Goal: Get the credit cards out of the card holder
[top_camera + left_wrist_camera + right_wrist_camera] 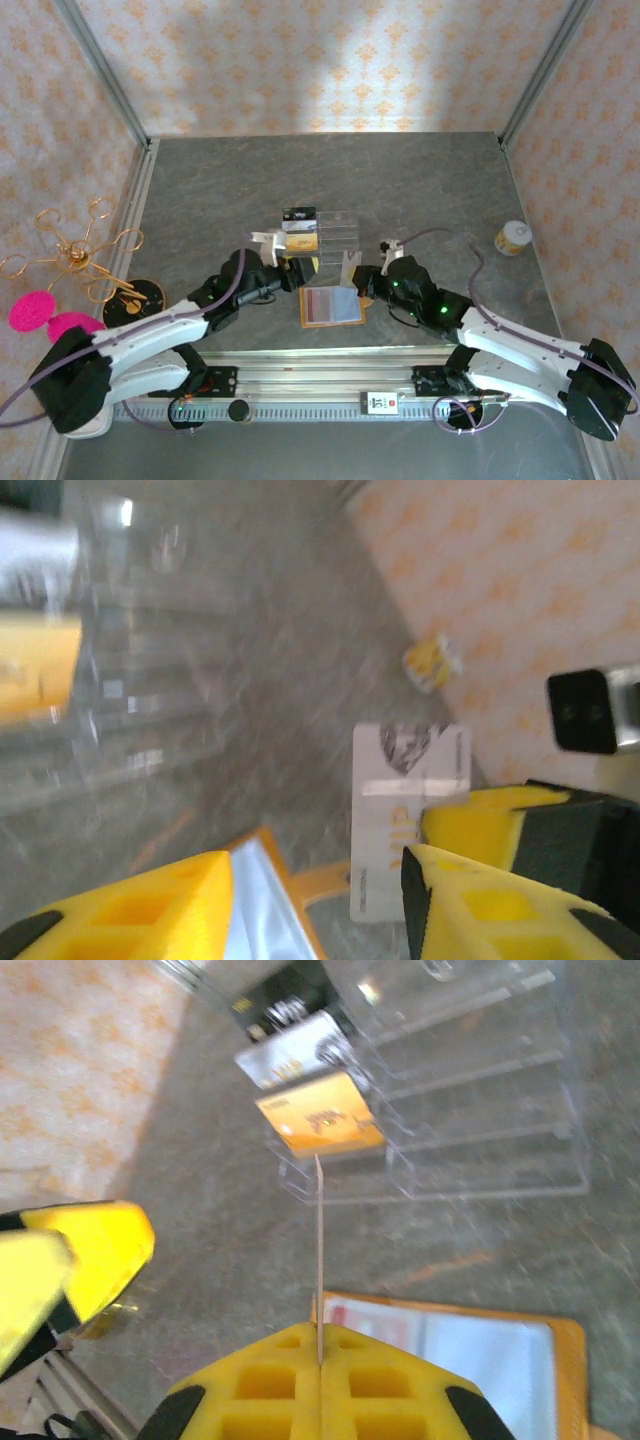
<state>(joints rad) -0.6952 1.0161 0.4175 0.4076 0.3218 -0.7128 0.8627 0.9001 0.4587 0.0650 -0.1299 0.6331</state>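
The card holder [332, 305] lies open on the table, orange with pale clear sleeves; one sleeve shows a reddish card. My right gripper [358, 280] hovers at its right edge, shut on a white credit card [350, 268] that stands upright. In the right wrist view that card [319, 1240] is edge-on, pinched between the shut yellow fingers of the right gripper [320, 1360], with the card holder [480, 1350] below. My left gripper [292, 268] is open just left of it. In the left wrist view, the left gripper [315, 900] has a wide gap, beyond which is the white card [405, 800].
A clear acrylic stand [322, 232] just behind the wallet holds an orange card [320, 1125], a silver one and a black one. A small yellow jar [513, 237] sits at the right. A gold wire stand [75, 255], pink discs [35, 310] and a black disc lie at the left.
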